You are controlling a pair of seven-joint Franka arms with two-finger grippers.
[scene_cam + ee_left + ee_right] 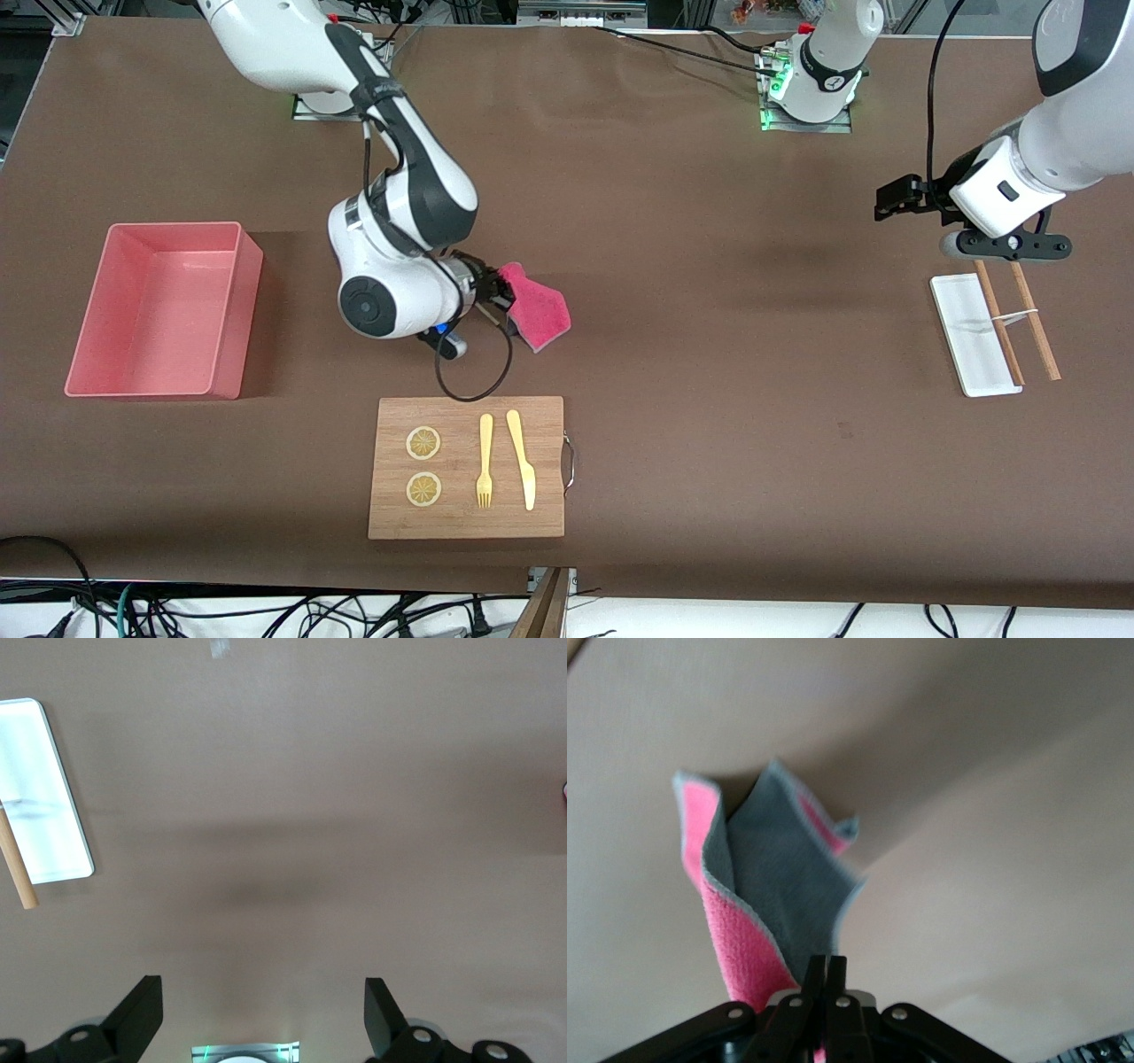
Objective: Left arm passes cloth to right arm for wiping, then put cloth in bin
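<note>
We see the right pincer (498, 292) clamped on one edge of the magenta cloth (539, 312), which hangs from it over the bench (709, 266), above bare surface between the wooden cutting board (467, 467) and the arm bases. The pink bin (159, 310) lies toward the right arm's end, so that arm is nearer. The left pincer (264, 1010) waits wide and empty over bare table near the white tray (970, 335).

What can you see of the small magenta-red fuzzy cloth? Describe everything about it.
The small magenta-red fuzzy cloth hangs pinched at one edge in the right gripper, whose fingers are closed on it. The right wrist view shows one face magenta-pink and the other grey, with a pale stitched edge; it looks soft and droops in loose folds. It is over bare brown tabletop; whether it touches the table cannot be told.
</note>
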